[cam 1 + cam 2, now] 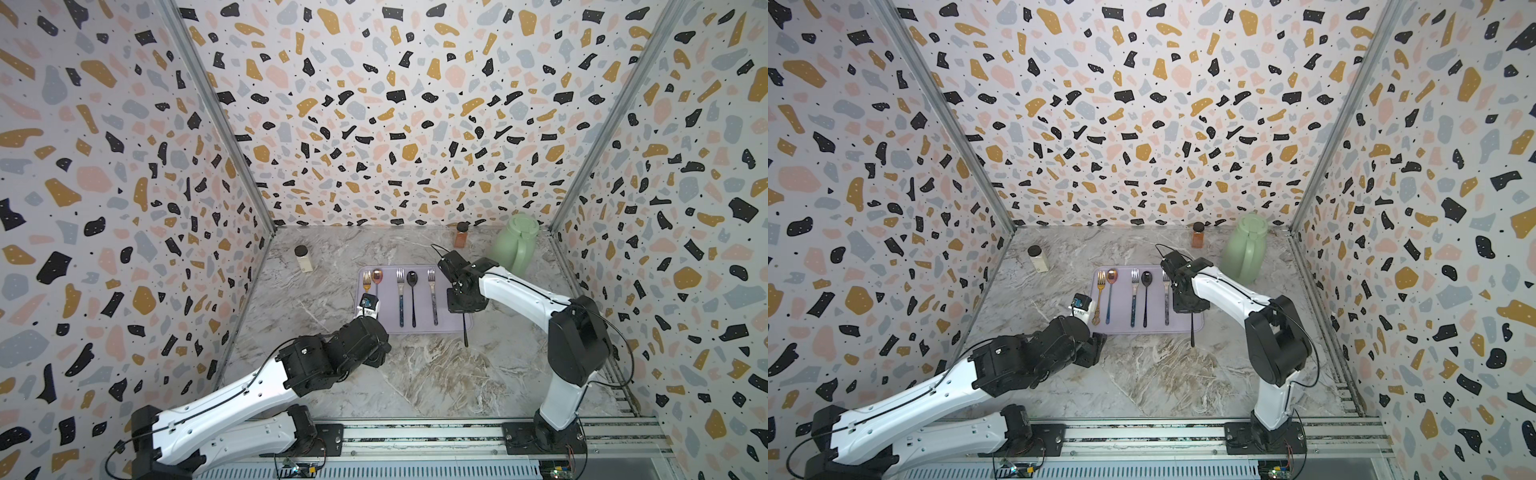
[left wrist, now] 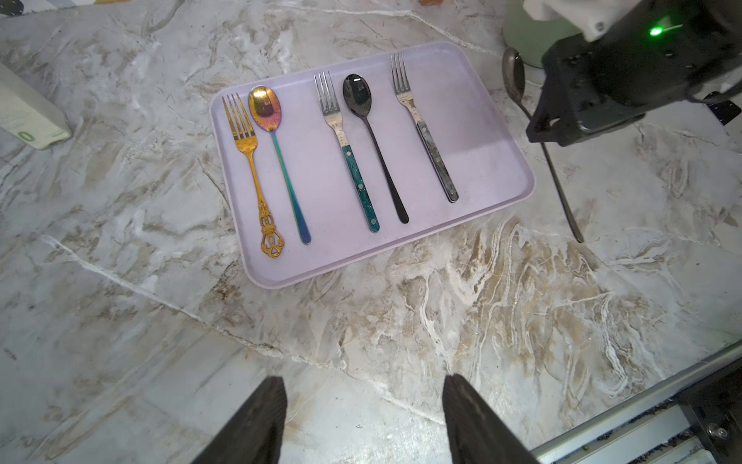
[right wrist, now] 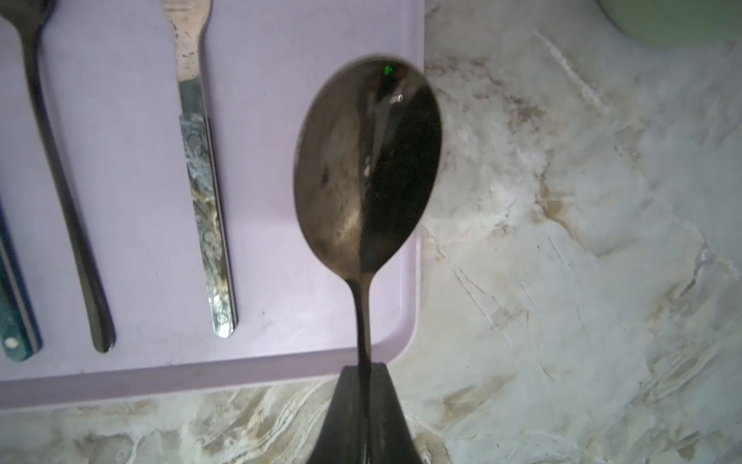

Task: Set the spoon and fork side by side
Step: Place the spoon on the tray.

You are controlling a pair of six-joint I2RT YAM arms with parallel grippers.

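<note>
A dark spoon point(image 3: 367, 168) hangs above the right edge of the lilac tray point(image 3: 132, 160), my right gripper point(image 3: 365, 367) shut on its neck. Its handle point(image 1: 465, 332) sticks out toward the table's front. Just left of it on the tray lies a grey-handled fork point(image 3: 204, 201), tines pointing away. In the left wrist view, that fork point(image 2: 425, 128) lies alone on the tray's right part, with the held spoon point(image 2: 514, 74) beyond the rim. My left gripper point(image 2: 363, 385) stands open over bare marble in front of the tray, holding nothing.
On the tray point(image 2: 473, 132) also lie a gold fork point(image 2: 251, 160) beside an iridescent spoon point(image 2: 277, 148), and a teal-handled fork point(image 2: 349, 152) beside a black spoon point(image 2: 373, 136). A green jug point(image 1: 515, 245) and a brown jar point(image 1: 461, 235) stand behind; a white jar point(image 1: 303, 257) stands left.
</note>
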